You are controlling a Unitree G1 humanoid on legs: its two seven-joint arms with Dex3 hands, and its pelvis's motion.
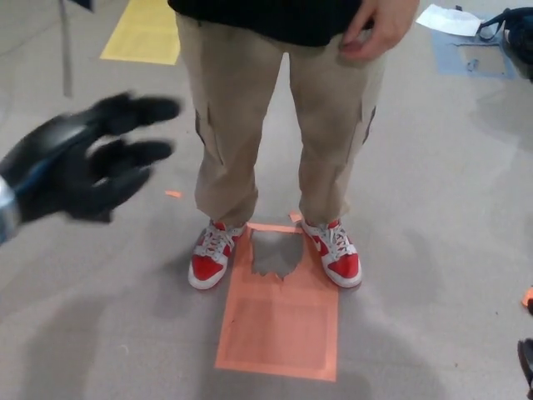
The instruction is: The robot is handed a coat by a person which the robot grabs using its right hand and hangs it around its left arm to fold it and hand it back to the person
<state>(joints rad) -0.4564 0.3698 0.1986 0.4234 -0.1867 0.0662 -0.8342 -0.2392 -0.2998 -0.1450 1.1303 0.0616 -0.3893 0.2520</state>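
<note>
One robot hand fills the left side: the left hand (83,162), black and blurry. Its fingers (137,108) are spread apart and point to the right. It holds nothing. Above it, a thin grey cord hangs from the top edge. A tiny dark blue scrap (83,4) shows just beside the cord. It is too small for me to tell if it is the coat. A yellow patch (146,33) lies on the floor (433,208) near there, and a little orange mark (173,193) sits lower down.

In the middle stands a person in tan trousers (250,108) and a black top (275,17). The person wears red and white shoes, one (210,258) on the left and one (337,254) on the right. Both shoes touch the top corners of an orange square (283,321) on the floor. The square has a grey worn spot (273,254) between the shoes. The person's hand (379,29) rests at the edge of the black top, curled and holding nothing.

Further right, a white sheet (450,18) lies on the floor beside a blue patch (470,54). A dark bag with straps (516,25) sits in the top corner. Low in the right corner, only a small dark tip of the right hand (526,362) shows. I cannot tell if it is open or closed.
</note>
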